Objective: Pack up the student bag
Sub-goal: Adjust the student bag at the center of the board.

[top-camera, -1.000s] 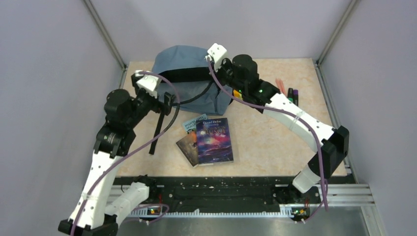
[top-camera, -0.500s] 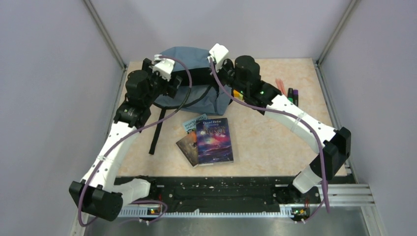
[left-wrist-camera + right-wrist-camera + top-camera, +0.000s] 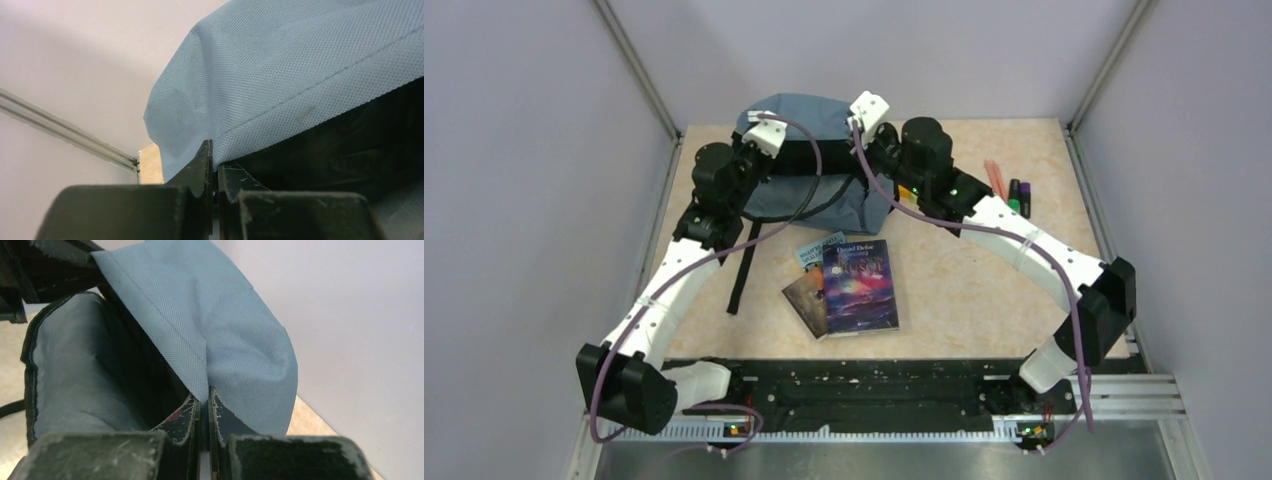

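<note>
The dusty-blue student bag [image 3: 809,115] lies at the back of the table with its mouth held apart, dark inside. My left gripper [image 3: 776,152] is shut on the left end of the bag's upper flap [image 3: 280,75]; the jaws pinch the stitched edge at my left gripper [image 3: 215,155]. My right gripper [image 3: 876,133] is shut on the right end of the same flap [image 3: 225,335], the edge caught at my right gripper [image 3: 204,399]. A black strap [image 3: 744,265] trails from the bag toward the front.
Three books [image 3: 857,285] overlap on the table in front of the bag. Markers and pens [image 3: 1014,192] lie at the right, behind the right arm. The left wall rail [image 3: 65,132] runs close beside the bag.
My left arm swung from the strap side up to the bag's flap and shut on its edge. The right gripper kept its hold and place.
</note>
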